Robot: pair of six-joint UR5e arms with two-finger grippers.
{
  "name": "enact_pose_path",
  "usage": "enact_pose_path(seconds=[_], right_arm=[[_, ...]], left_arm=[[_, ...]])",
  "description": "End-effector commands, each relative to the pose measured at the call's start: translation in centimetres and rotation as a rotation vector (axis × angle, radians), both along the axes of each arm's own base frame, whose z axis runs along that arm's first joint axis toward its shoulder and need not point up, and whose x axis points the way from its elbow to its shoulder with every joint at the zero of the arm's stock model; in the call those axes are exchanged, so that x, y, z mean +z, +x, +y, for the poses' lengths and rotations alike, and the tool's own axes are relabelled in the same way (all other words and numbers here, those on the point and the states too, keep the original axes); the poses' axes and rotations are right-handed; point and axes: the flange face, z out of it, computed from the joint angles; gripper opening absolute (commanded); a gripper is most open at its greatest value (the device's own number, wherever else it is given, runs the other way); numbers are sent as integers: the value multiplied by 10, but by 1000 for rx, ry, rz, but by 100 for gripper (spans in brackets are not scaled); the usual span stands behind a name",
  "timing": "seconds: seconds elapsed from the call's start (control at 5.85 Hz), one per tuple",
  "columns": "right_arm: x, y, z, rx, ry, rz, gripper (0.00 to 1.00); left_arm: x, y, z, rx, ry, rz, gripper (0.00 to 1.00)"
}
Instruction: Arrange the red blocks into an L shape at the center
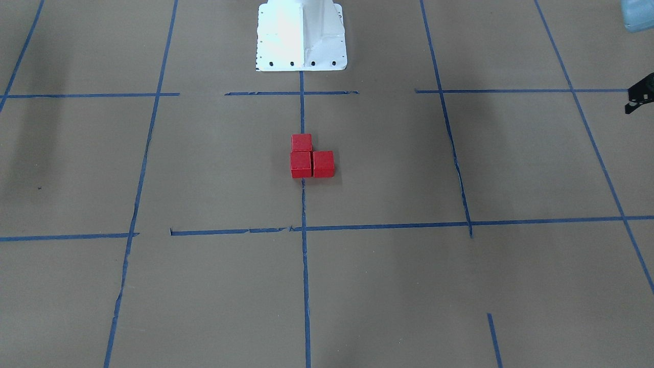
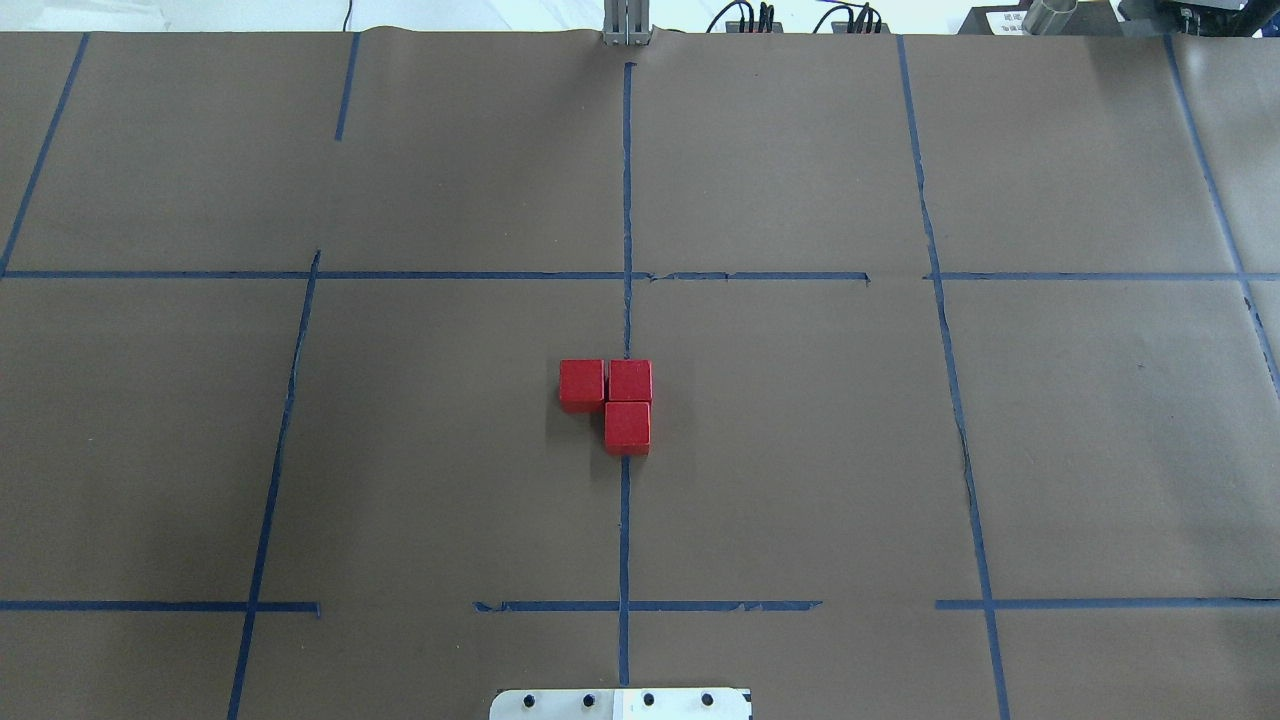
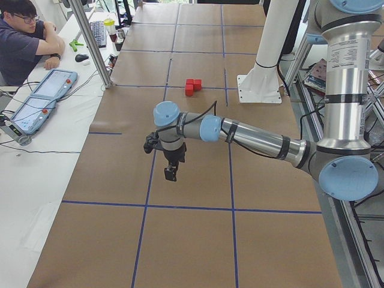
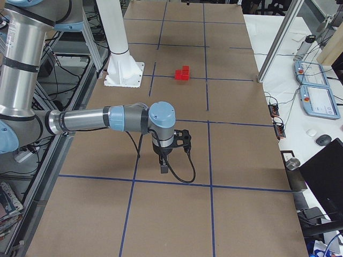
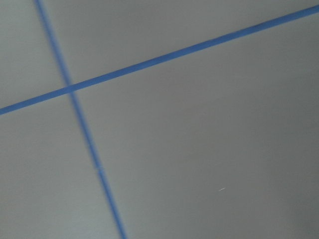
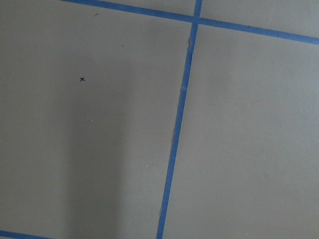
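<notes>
Left gripper (image 3: 171, 174): well apart from the work, jaw state indeterminable. Red blocks (image 2: 631, 381): touching, L-shaped, at table (image 2: 800, 450) centre; judged light, rigid, matte; grip opposing flat faces. Right gripper (image 4: 163, 168): likewise remote, state indeterminable.

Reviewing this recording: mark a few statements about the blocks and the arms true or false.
1. The three red blocks touch, forming an L. True.
2. One block is stacked on another. False: all three lie flat on the table.
3. The group sits on the middle tape line. True.
4. The left end effector holds a block. False: it hangs well apart from them, over brown paper.
</notes>
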Motion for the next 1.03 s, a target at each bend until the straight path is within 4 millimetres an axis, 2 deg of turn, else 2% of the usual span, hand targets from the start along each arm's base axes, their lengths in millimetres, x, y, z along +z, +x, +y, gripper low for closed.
enact_pose_path(seconds=[0.0, 0.68, 0.85], right_arm=[[-1, 0, 0, 0, 2, 0, 100], [1, 0, 0, -1, -1, 1, 100], [1, 0, 1, -1, -2, 1, 100]], left_arm=[[65, -63, 40, -81, -78, 61, 100], [66, -63, 43, -77, -57, 59, 100], [60, -64, 41, -76, -46, 41, 100]])
